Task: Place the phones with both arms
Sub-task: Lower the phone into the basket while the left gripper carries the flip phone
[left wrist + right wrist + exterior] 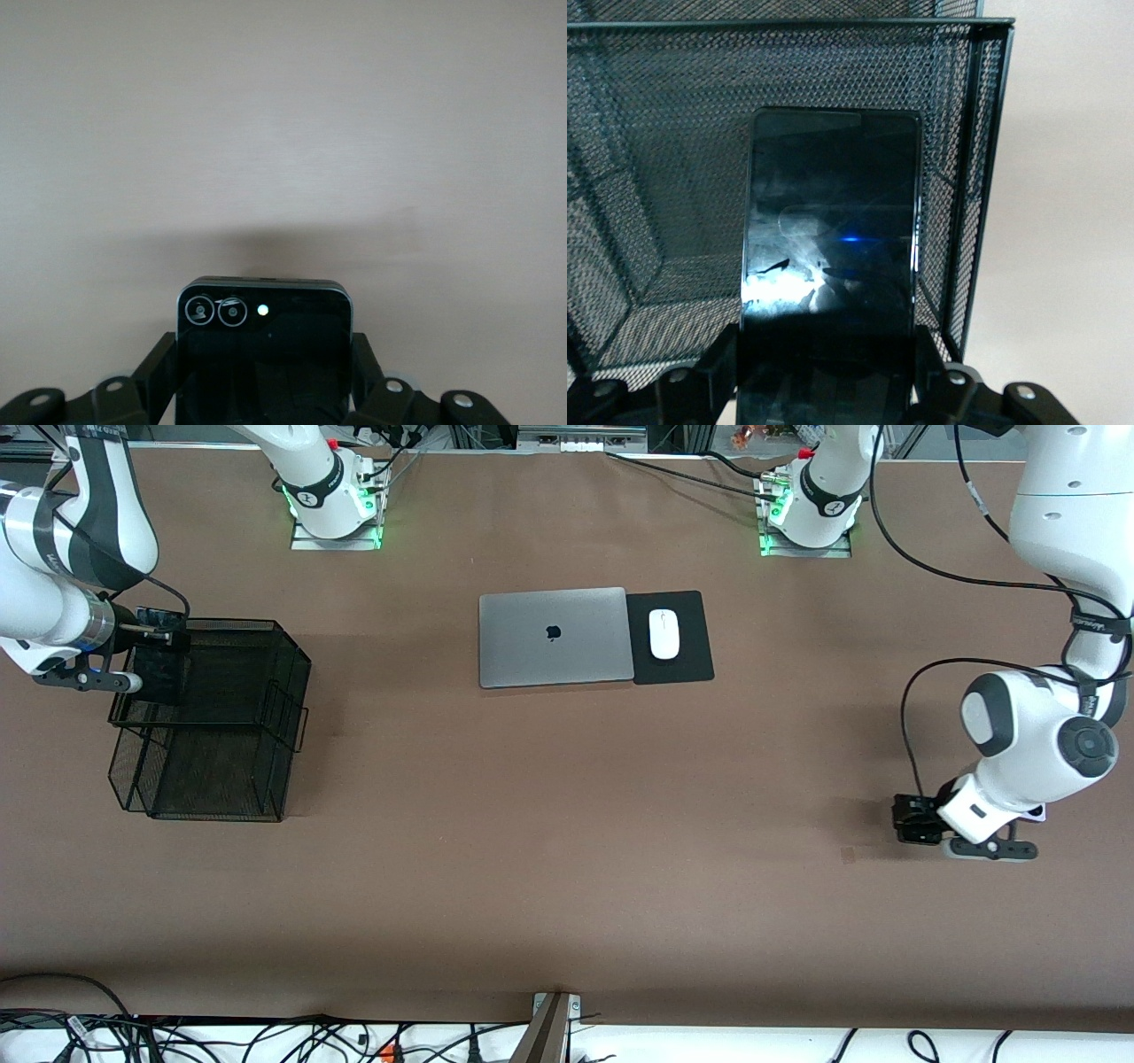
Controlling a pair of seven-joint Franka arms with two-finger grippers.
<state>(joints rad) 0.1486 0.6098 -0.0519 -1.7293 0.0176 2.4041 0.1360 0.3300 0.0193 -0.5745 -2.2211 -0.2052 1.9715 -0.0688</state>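
Currently I have both arms loaded, so the step in hand is delivery. The right gripper hangs over the upper mesh tray at the right arm's end of the tabletop, at about 9 o'clock from the laptop; its jaws are pinching the long black phone by its two long edges, screen toward the wrist camera, with the tray's wire wall and floor directly past it. The left gripper is low over bare tabletop at the left arm's end, at about 4 o'clock from the mouse; its jaws are pinching the small square black-faced phone by its sides, twin lenses and lit flash uppermost in the wrist view. This phone has cleared the surface. Its lilac-white far side shows only as a sliver beside the left wrist. I judge the next move for the right arm is to lower into the tray and release; the left arm must then carry its phone across the tabletop to the tray without crossing the right arm.
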